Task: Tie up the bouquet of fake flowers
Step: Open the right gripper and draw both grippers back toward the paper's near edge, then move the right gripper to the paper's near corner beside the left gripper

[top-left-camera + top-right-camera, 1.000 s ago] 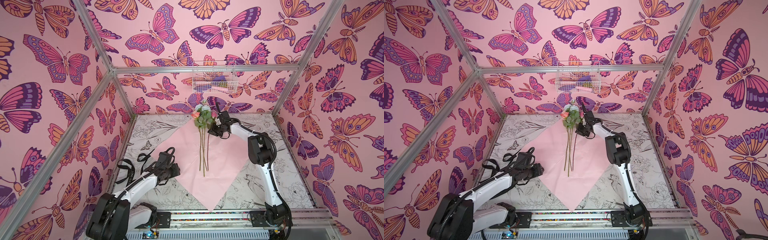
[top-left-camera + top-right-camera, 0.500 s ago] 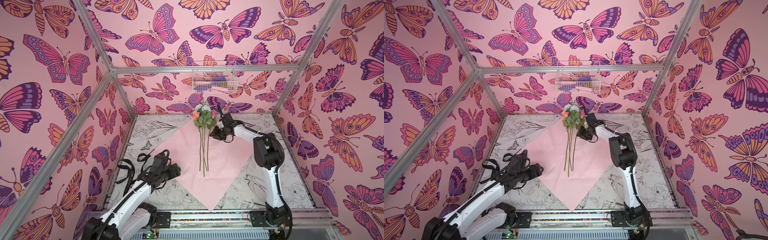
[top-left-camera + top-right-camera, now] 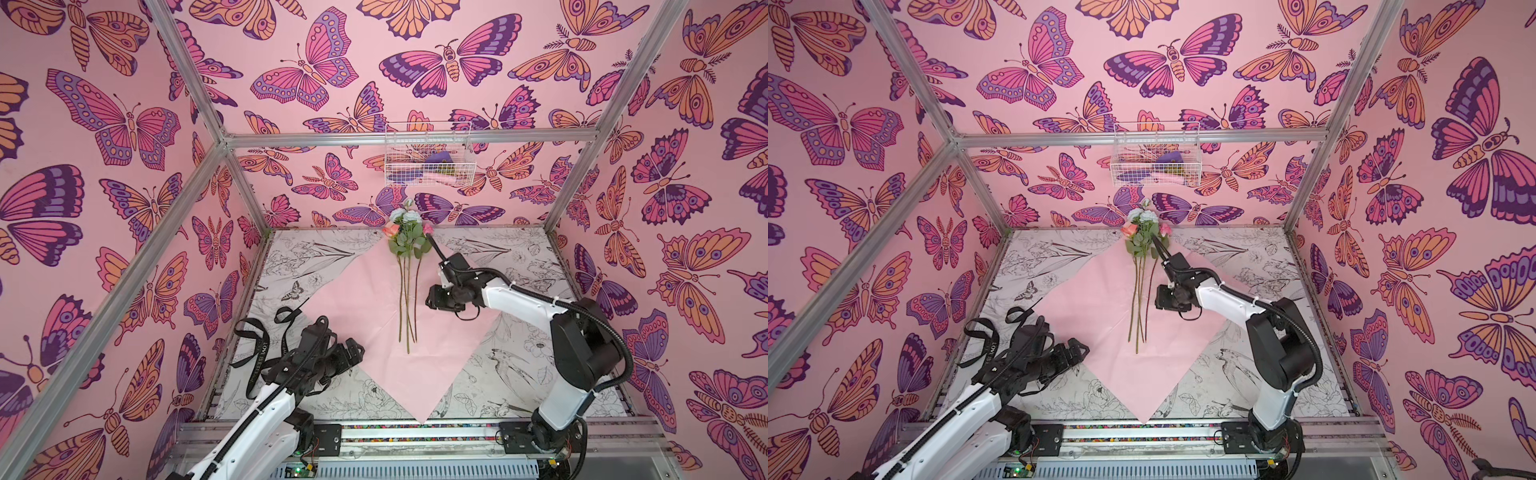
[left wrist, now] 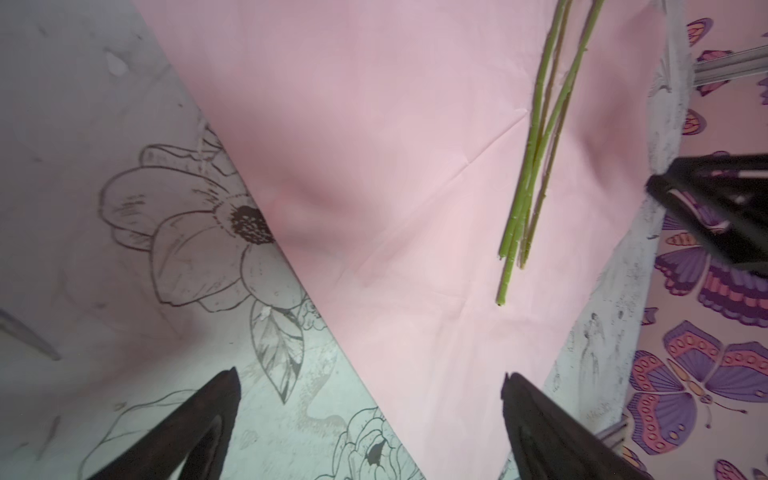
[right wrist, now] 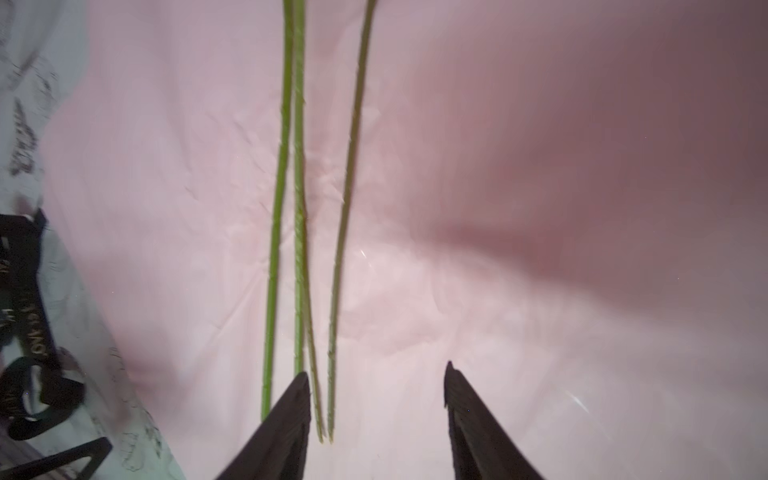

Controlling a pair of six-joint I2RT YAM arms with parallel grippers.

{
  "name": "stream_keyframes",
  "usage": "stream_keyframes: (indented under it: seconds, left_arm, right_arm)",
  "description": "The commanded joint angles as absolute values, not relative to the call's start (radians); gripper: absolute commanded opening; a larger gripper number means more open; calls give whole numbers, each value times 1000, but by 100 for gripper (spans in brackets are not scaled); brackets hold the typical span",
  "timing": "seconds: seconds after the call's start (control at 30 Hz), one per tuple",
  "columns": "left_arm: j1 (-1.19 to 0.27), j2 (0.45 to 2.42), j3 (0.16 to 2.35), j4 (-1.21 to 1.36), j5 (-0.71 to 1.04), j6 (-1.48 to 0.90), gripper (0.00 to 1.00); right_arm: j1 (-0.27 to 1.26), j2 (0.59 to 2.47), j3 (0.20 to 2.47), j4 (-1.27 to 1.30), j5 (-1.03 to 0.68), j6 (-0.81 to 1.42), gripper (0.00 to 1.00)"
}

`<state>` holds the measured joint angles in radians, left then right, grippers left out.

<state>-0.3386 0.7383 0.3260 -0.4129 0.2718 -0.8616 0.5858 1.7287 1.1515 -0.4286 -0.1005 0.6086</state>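
Just to the left of the right claw [image 5: 378, 368], the bouquet of fake flowers [image 3: 408, 249] lies loose on the pink wrapping paper [image 3: 357, 299]. Its long axis runs lengthwise past the claw, with the cut ends of the stems [image 5: 299, 208] near the fingertips and the blooms [image 3: 405, 220] far ahead by the back wall. This claw's jaws stand apart and clamp nothing, one finger almost over the stems. The left claw [image 4: 370, 372] gapes wide and empty over the paper's edge. The stem ends are ahead of it and well apart, and the black ribbon [image 3: 266, 353] lies to its left on the printed floor. The right arm is plainly nearer, so gathering the stems likely falls to it, closing across their length, not along it.
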Motion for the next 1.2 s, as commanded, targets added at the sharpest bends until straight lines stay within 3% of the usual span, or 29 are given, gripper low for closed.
stream_keyframes:
  seconds: [0.0, 0.3, 0.7, 1.17]
  left_arm:
    - [-332, 726, 250, -378, 374, -945, 98]
    - [-353, 751, 182, -267, 456, -1029, 90]
    - [-511, 891, 153, -50, 406, -1151, 88]
    - [-612, 893, 156, 93, 325, -1213, 85]
  right_arm:
    - [638, 1641, 1038, -464, 17, 690, 53]
    - [794, 1424, 790, -423, 50, 926, 55]
    - [947, 1168, 602, -477, 53, 1214, 56]
    - [995, 958, 410, -396, -55, 1415, 57]
